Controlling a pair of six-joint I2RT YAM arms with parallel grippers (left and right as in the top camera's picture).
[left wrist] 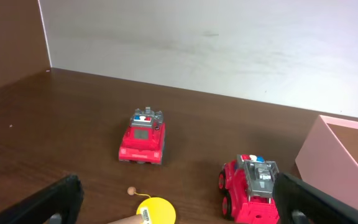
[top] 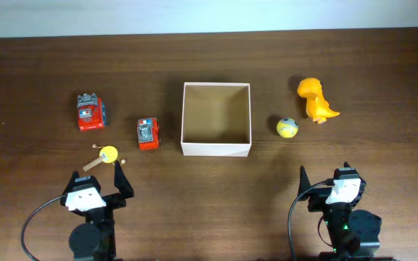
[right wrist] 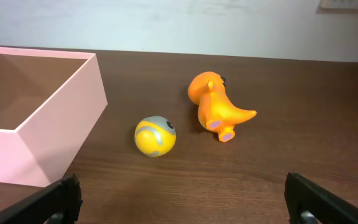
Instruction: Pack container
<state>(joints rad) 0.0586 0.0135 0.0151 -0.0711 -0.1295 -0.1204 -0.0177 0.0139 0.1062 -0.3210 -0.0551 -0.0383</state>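
Container [top: 216, 149] shows bare tan floor; yellow ball [top: 287, 127] lies outside, near it. Left gripper [top: 96, 172] and right gripper [top: 324, 170]: jaws wide.

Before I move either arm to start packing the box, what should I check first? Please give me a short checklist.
1. Container open on top and empty: ok.
2. Left jaws open, holding nothing: ok.
3. Right jaws open, holding nothing: ok.
4. Yellow ball apart from the container and the orange dinosaur: ok.
5. Toys inside the container: not ok; the far red truck and the near red truck are outside it.
6. Ball will not roll when touched: cannot tell.
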